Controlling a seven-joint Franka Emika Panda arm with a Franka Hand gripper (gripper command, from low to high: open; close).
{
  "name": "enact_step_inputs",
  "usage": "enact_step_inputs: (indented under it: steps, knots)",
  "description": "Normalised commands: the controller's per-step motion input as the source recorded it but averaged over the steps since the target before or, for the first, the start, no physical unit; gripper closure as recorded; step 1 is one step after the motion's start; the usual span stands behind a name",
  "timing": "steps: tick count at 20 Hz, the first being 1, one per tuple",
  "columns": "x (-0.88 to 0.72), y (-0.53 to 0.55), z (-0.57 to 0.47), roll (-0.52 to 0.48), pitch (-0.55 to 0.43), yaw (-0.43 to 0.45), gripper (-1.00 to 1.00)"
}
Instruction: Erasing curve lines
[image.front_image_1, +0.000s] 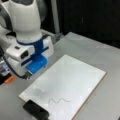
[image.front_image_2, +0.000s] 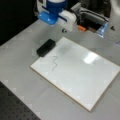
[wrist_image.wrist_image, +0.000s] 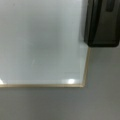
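**Squiggle still on the board, eraser lying at the corner**

We see the curve lines (image.front_image_1: 59, 100) as one thin dark wavy stroke, intact in both front views, drawn on the white board (image.front_image_1: 75, 80) close to the corner where the black eraser (image.front_image_1: 35, 110) lies. In a front view the stroke (image.front_image_2: 54, 63) sits just right of the eraser (image.front_image_2: 46, 47), near but not touching it. Nothing appears wiped yet.

The stroke itself cannot be picked up; we judge it to be marker ink that should come off under light rubbing. The eraser looks like a small, stiff, light block, and its long flat sides seem the natural place to take hold.

The arm hangs above the far-left edge of the board, its blue and white head (image.front_image_1: 32, 58) well clear of both eraser and stroke. The pincer's fingers are hidden under the head in every view, so we cannot tell how far it is open; it seems to hold nothing.

The board is glossy and smooth, with a thin wooden rim (wrist_image.wrist_image: 86, 67), and lies flat on a grey table (image.front_image_1: 105, 52). In the wrist view the eraser (wrist_image.wrist_image: 101, 22) overlaps the board's right edge. Behind, the room is dark, with cables and gear at the table's far edge.
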Motion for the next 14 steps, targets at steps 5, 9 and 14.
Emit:
enact_step_inputs:
  steps: [5, 9, 14]
  knots:
    - [0.28, -0.35, 0.02, -0.031, 0.136, 0.199, -1.0]
    - [0.23, -0.25, 0.06, -0.024, 0.137, 0.169, -1.0]
    - [0.2, -0.19, 0.03, -0.019, 0.113, 0.15, -1.0]
